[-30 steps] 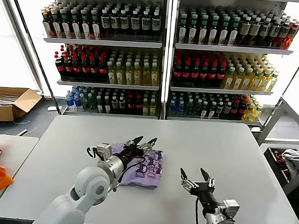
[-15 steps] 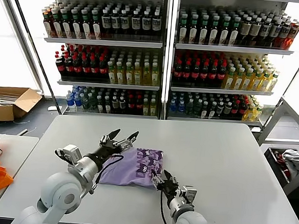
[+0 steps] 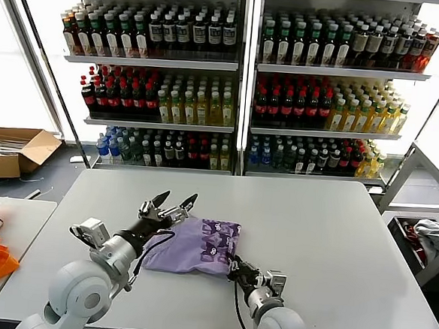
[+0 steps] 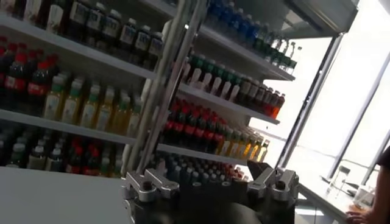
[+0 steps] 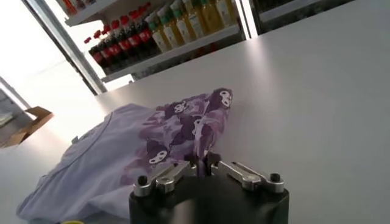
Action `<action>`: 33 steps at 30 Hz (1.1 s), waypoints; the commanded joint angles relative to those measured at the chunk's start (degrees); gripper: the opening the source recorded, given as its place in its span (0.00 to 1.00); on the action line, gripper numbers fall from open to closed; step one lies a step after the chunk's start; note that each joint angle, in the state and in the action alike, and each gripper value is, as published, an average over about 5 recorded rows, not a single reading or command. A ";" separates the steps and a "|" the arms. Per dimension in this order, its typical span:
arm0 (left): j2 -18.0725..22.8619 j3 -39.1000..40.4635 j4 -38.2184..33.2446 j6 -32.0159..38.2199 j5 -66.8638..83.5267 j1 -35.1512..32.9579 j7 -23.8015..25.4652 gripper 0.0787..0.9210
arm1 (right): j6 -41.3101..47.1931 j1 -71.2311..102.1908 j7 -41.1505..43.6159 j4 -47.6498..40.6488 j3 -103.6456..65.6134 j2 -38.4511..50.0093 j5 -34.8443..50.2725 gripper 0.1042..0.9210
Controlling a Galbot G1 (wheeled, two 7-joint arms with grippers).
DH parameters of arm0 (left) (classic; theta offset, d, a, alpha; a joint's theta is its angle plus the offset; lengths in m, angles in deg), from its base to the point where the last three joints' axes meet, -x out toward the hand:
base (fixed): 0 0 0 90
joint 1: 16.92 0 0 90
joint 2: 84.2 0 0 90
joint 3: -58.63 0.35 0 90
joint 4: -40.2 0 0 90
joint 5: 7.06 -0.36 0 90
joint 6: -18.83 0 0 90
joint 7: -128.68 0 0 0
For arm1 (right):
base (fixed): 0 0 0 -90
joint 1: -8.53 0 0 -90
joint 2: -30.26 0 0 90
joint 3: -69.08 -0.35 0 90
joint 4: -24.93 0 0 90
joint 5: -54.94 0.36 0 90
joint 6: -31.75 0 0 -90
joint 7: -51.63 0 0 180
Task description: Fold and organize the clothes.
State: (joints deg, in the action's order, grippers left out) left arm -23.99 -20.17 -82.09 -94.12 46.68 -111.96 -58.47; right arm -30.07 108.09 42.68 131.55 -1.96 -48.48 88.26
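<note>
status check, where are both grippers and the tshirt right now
Left gripper open, raised over the T-shirt's far left corner. Right gripper shut on the lavender T-shirt at its near right edge. Nothing in the way.

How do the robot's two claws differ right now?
The left gripper is spread open, its fingers in the air above the far left edge of the lavender T-shirt, holding nothing. The right gripper is shut on the T-shirt's near right edge, low on the white table. Both are dark, two-fingered and close to the same shirt.
</note>
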 commanded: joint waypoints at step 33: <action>1.89 -7.90 -4.30 -0.09 0.46 -8.41 0.50 0.88 | -4.41 0.30 5.00 14.25 -6.55 15.06 -11.43 0.50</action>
State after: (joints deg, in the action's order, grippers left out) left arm -21.74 -27.53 -85.87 -94.14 47.18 -119.17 -57.81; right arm -31.23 115.52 50.13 143.59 -17.16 -30.27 80.01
